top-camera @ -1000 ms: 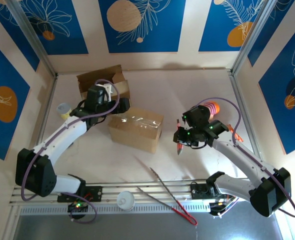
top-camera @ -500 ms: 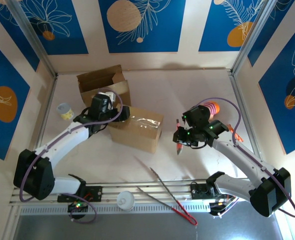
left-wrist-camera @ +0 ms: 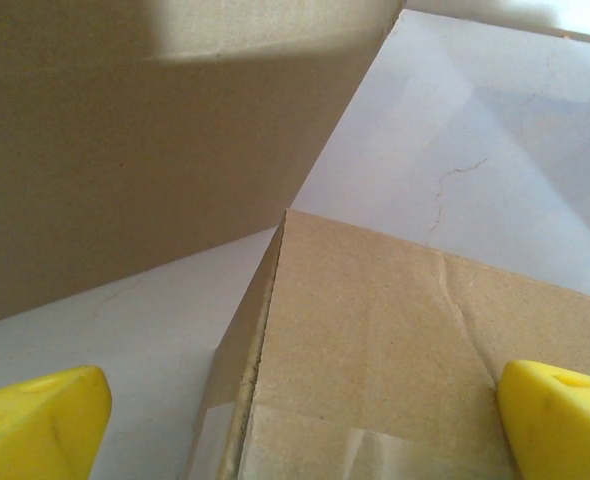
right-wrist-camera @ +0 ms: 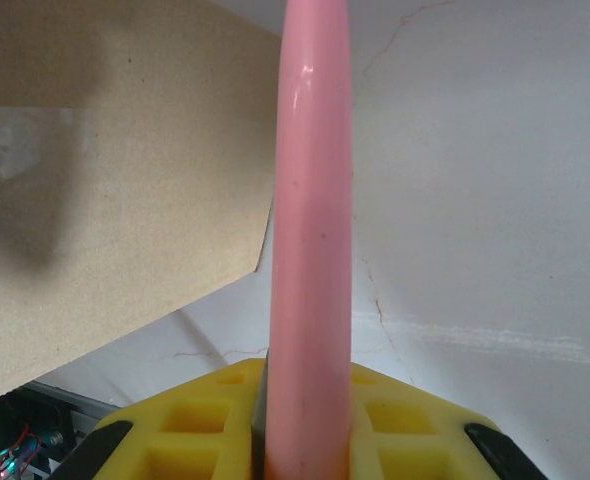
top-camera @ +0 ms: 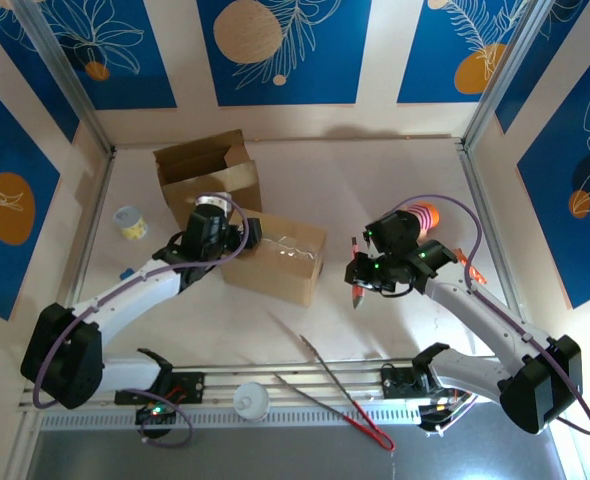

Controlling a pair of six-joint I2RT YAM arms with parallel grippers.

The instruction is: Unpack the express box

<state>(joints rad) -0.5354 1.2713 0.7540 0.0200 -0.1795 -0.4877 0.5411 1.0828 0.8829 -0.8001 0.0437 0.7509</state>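
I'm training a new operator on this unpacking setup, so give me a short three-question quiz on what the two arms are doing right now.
1. True or false: the left arm's jaws are shut on the taped box.
2. Which arm's jaws hold the pink tool? A left, B right, C neither.
3. Name the long metal tool that neither arm holds.
Key: 1 false, they stand open over its corner. 2 B, the right arm's jaws. 3 the tongs.

Matt cardboard box (top-camera: 275, 262) (glossy clear tape (top-camera: 293, 243)), smooth pink plastic tool (right-wrist-camera: 313, 200)
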